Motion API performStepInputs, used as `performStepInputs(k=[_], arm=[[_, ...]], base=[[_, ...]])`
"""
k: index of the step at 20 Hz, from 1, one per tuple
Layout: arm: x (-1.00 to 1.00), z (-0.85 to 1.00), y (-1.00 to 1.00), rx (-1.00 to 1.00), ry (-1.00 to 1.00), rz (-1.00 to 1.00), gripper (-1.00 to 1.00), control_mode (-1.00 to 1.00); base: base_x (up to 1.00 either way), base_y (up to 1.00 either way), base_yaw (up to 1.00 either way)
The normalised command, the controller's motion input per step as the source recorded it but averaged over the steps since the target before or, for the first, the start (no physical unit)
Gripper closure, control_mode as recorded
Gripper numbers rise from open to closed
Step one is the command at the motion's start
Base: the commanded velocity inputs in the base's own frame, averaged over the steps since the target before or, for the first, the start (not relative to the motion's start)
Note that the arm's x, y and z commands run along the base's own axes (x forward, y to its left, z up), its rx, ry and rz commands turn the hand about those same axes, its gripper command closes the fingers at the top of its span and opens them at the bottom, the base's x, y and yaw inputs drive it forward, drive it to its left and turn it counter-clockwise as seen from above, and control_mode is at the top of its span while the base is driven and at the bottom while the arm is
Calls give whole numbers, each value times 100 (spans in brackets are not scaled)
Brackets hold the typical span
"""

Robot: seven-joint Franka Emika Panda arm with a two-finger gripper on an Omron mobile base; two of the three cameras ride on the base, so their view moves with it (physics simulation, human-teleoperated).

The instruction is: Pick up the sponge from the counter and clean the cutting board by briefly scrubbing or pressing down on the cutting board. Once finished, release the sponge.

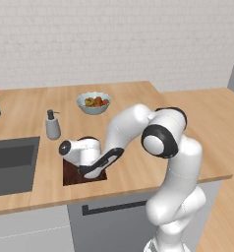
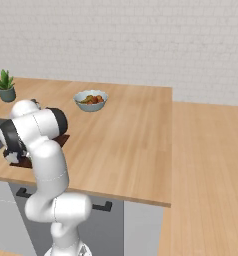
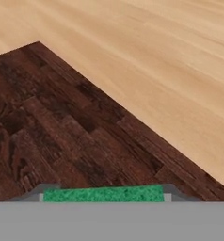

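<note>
The pincer point(image 3: 103, 197) was clamped on the green sponge point(image 3: 103, 193), low over the dark cutting board point(image 3: 62, 132) on the bench point(image 3: 170, 70).

The wooden counter point(image 1: 138, 98) carries a dark cutting board point(image 3: 52, 127), a bowl point(image 1: 93, 103), a soap dispenser point(image 1: 52, 125) and a potted plant point(image 2: 5, 86).

The table point(image 1: 133, 98) is viewed from behind the arm in both base views, downward and forward, from its left and its right. The bowl point(image 1: 93, 103) and cutting board point(image 1: 70, 174) are shared by both. In the hand view, the cutting board is seen very closely, at a slant.
</note>
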Motion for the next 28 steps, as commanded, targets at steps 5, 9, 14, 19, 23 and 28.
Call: performStepInputs(k=[5,9,14,19,23,28], arm=[[0,-26,-27,-2,-5,-3,100,-100],[0,-16,-32,-1,-3,-5,100,-100],[0,-8,-41,0,0,-8,100,-100],[0,-23,-35,-4,-1,-9,100,-100],[0,-20,-47,-4,0,-9,100,-100],[0,-22,-50,-3,-1,-9,100,-100]], base=[[0,0,0],[0,0,0],[0,0,0],[0,0,0],[0,0,0],[0,0,0]])
